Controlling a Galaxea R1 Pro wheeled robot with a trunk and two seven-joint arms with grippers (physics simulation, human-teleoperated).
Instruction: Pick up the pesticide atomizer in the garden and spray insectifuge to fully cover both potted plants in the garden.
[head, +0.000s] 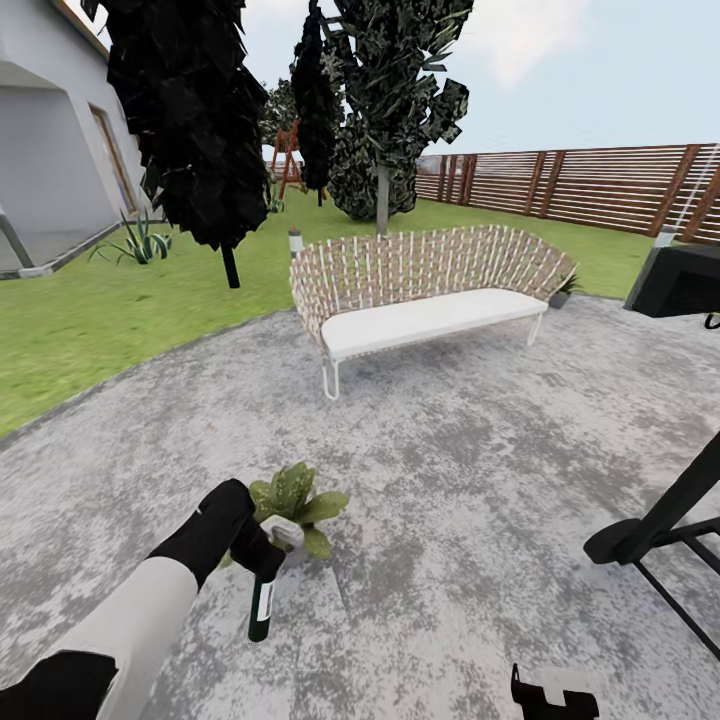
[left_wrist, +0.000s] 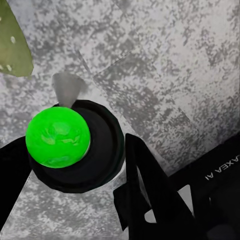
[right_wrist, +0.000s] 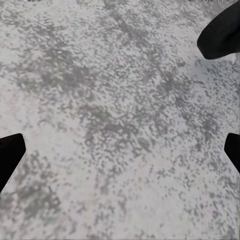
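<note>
Your head view takes in the round grey stone patio (head: 480, 480), lawn (head: 90, 320) to its left and behind it, and a brown slatted fence (head: 600, 185) along the back right. A white house wall (head: 50, 130) stands at far left, dark trees (head: 190, 120) in front of it. A woven sofa (head: 420, 285) with a white seat cushion sits at the patio's far edge.

Your left arm reaches in from lower left. Its left end effector (head: 262, 555) is clamped on the pesticide atomizer (head: 261, 605), gripping near the pale spray head; the dark green bottle hangs below with its white label facing you.

Just beyond the atomizer, one potted plant (head: 295, 505) sits on the patio, its white-speckled leaves touching or just behind the spray head.

Left wrist view: a bright green ball (left_wrist: 57, 136) sits on a dark round part between the black fingers (left_wrist: 150, 190).

Your right end effector (right_wrist: 120, 150) hangs over bare stone, fingers spread wide and holding nothing.
</note>
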